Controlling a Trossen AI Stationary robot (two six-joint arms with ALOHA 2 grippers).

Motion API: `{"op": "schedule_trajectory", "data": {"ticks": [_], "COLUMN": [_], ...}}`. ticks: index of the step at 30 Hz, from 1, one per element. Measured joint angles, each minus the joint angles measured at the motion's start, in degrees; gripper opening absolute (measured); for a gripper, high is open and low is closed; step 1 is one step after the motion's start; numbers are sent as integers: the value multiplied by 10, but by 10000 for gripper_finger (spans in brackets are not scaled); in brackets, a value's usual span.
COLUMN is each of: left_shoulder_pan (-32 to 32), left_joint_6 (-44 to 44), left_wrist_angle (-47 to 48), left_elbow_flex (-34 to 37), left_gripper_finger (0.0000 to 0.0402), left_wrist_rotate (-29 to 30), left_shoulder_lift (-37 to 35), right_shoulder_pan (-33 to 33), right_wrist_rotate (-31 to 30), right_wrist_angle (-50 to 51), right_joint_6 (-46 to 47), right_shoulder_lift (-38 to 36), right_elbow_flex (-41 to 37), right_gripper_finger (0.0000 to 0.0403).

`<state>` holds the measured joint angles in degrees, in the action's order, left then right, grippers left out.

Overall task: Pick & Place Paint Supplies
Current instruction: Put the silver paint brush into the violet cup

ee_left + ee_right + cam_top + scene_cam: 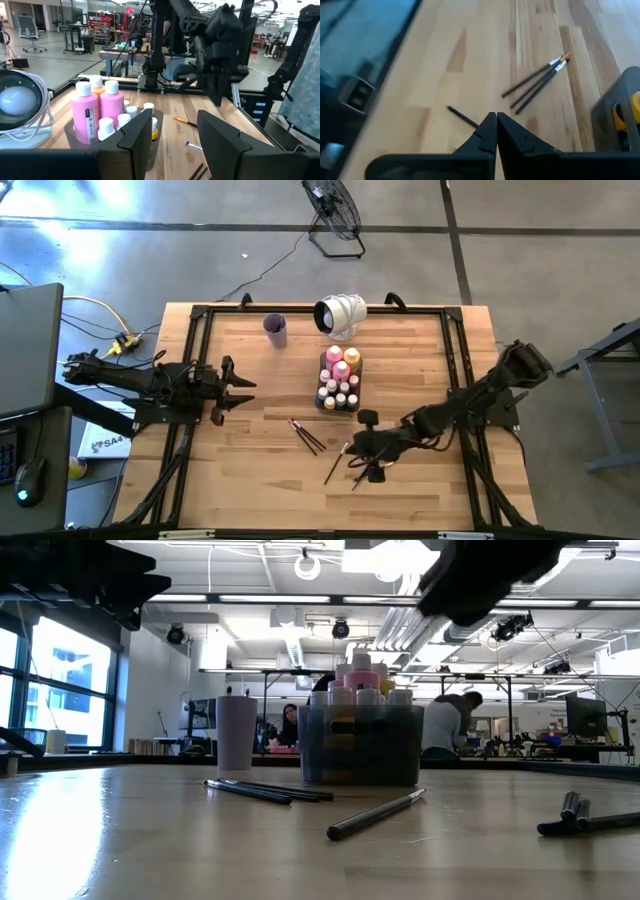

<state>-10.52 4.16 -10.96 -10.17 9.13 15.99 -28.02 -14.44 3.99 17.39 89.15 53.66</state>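
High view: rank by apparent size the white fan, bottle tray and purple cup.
1. Bottle tray, the longest footprint.
2. White fan, close to the tray in area, so the top two are not far apart.
3. Purple cup, clearly smallest.
The camera looks straight down, so the fan's height may inflate how big it looks.

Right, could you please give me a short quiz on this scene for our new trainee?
1. True or false: the left tool is shut.
2. Where are the paint bottles? A: standing in the tray. B: lying on their sides. C: held by a tool.
3. Which arm's tool is closest to the loose paintbrushes?

Key: 1. False, its fingers stand apart. 2. A. 3. The right tool, which is shut.
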Motion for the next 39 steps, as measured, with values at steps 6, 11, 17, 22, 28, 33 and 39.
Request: {"op": "schedule_trajectory", "data": {"ticks": [6,11,17,22,28,33,39], "left_shoulder_pan": [0,0,0,0,0,0,0], "left_joint_6": [0,1,1,1,1,1,0], "left_wrist_angle": [0,0,8,10,10,10,22], "left_elbow_flex": [0,0,0,0,0,0,0], "left_gripper_finger": [154,154,154,154,154,154,154], "left_wrist_rotate": [0,0,4,21,24,25,26], "left_shoulder_lift": [0,0,0,0,0,0,0], "right_shoulder_pan": [23,36,38,41,56,75,87], "right_wrist_rotate": [50,71,59,39,-7,2,29], "right_wrist_angle": [2,2,1,12,18,18,6], "right_joint_6": [-31,-56,-129,-180,-230,-233,-232], "right_shoulder_lift": [61,86,86,86,86,86,86], "right_elbow_flex": [0,0,1,1,1,1,1], "right_gripper_finger": [2,2,2,2,2,6,71]}}
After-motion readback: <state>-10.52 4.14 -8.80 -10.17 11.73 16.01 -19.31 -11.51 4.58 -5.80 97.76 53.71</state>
